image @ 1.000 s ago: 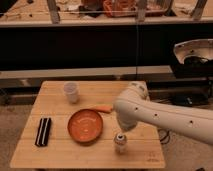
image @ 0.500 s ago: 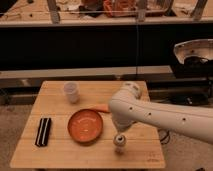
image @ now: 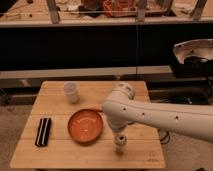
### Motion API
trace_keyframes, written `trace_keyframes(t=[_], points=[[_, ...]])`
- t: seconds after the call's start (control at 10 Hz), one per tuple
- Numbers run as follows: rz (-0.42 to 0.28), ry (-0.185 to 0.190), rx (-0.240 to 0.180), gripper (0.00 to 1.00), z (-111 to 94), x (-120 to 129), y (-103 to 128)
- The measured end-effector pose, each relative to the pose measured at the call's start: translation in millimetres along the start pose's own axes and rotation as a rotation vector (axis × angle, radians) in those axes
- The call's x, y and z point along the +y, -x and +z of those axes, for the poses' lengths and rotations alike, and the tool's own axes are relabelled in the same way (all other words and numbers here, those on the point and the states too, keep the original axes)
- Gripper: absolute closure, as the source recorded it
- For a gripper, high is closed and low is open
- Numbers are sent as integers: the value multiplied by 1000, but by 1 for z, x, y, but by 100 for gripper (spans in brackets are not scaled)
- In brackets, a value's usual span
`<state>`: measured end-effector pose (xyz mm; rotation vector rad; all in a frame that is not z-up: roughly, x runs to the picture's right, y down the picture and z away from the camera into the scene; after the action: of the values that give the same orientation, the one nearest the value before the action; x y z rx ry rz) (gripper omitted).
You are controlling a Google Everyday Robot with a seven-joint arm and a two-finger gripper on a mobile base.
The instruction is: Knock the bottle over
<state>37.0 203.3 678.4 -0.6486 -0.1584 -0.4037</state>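
The bottle (image: 119, 144) is small, whitish-beige, and stands upright on the wooden table (image: 60, 157) near its front edge, just right of the orange plate (image: 86, 125). My white arm (image: 150, 116) reaches in from the right and bends down over the bottle. My gripper (image: 120, 134) is at the arm's lower end, directly above the bottle's cap and mostly hidden behind the arm's bulk.
A translucent white cup (image: 70, 92) stands at the table's back left. A black ridged object (image: 43, 132) lies at the left front. An orange strip (image: 96, 108) shows behind the plate by the arm. Dark shelving stands behind the table.
The arm has shifted slightly left and lower over the bottle. The bottle still stands upright in the same spot.
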Motion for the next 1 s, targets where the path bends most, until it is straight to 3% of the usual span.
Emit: trace_keyframes(t=[0.1,0.7,1.0], points=[[-20,-3,-7,100,0,-6,12],[-72,-1,-4,100,1,-29,33],[-75,1,-3,100,1,-29,33]])
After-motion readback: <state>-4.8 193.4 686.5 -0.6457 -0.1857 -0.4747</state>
